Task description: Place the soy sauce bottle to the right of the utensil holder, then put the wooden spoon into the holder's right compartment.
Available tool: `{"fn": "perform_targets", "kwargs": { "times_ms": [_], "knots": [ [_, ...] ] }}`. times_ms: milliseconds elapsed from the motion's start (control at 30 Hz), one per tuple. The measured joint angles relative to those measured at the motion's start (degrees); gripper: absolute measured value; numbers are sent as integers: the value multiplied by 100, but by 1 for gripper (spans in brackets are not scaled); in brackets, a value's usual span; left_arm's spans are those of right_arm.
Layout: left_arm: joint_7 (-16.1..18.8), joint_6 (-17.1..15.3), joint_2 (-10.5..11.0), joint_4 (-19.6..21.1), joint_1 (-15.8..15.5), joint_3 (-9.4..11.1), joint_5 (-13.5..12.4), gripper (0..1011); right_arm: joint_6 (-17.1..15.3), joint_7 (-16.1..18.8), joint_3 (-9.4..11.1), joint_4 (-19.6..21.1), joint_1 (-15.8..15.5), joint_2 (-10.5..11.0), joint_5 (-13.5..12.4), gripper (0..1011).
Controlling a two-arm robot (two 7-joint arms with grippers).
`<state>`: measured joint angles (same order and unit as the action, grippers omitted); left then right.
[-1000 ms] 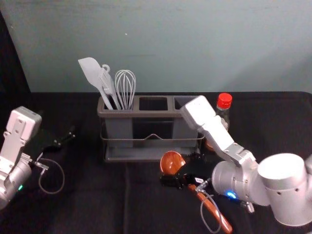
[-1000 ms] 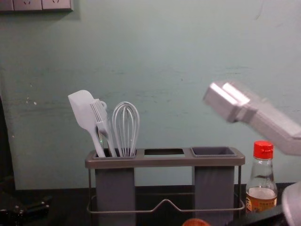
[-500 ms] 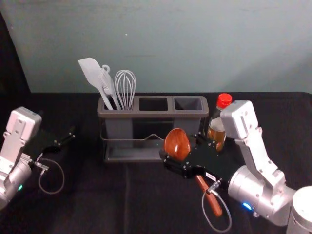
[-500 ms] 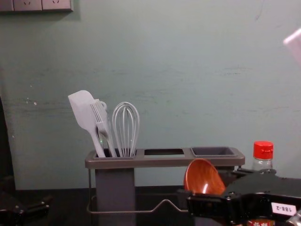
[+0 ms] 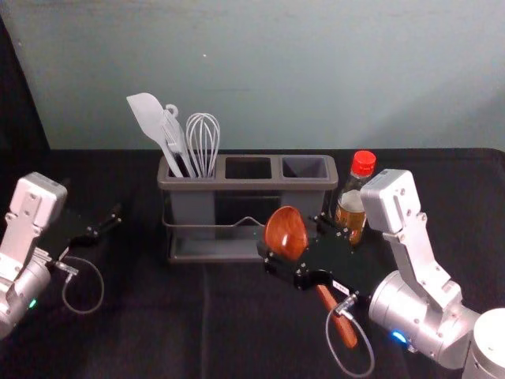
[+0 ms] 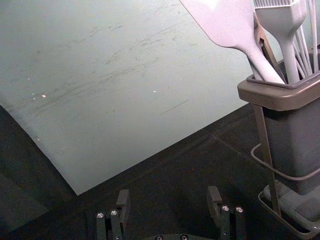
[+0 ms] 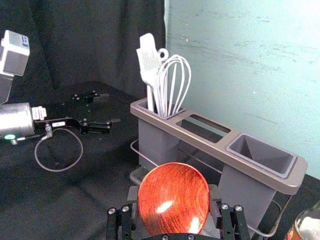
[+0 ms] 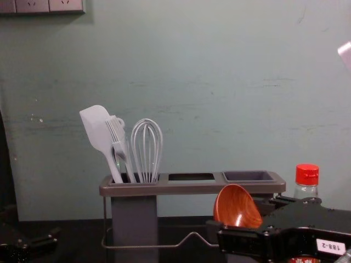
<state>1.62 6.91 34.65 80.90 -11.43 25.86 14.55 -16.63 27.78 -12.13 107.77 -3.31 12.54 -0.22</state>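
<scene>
Head view looks down, chest view levelly, at the grey, rectangular plastic utensil holder (image 5: 247, 185); both closer, slanted wrist views share its left end.

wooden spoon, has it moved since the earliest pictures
Yes, the spoon has risen in the chest view, from below the holder's rim to partly covering it.

Across from me stands a pale grey-green wall (image 5: 276, 71), scuffed and chipped, with a row of sockets (image 8: 33, 5) high on the left. A soft shadow falls across its right side. Black cloth (image 5: 158, 332) covers the table, and a dark curtain (image 7: 100, 45) hangs in folds at the left.
</scene>
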Motion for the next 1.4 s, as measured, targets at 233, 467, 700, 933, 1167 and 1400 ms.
{"fn": "perform_targets", "kwargs": {
  "times_ms": [233, 467, 700, 933, 1167, 1400],
  "knots": [
    [0, 0, 0, 0, 0, 0, 0, 1011, -10, 3, 3, 7, 0, -4, 3, 838],
    [0, 0, 0, 0, 0, 0, 0, 1011, 441, -131, -2, -81, 11, -31, -41, 838],
    [0, 0, 0, 0, 0, 0, 0, 1012, 1952, -459, 3, -280, 302, -111, -181, 837],
    [0, 0, 0, 0, 0, 0, 0, 1012, 2359, -335, -137, -503, 932, -4, -301, 838],
    [0, 0, 0, 0, 0, 0, 0, 1012, 2567, -303, -261, -729, 1403, -52, -433, 838],
    [0, 0, 0, 0, 0, 0, 0, 1011, 3170, -465, -263, -1417, 1964, -295, -742, 838]
  ]
}}
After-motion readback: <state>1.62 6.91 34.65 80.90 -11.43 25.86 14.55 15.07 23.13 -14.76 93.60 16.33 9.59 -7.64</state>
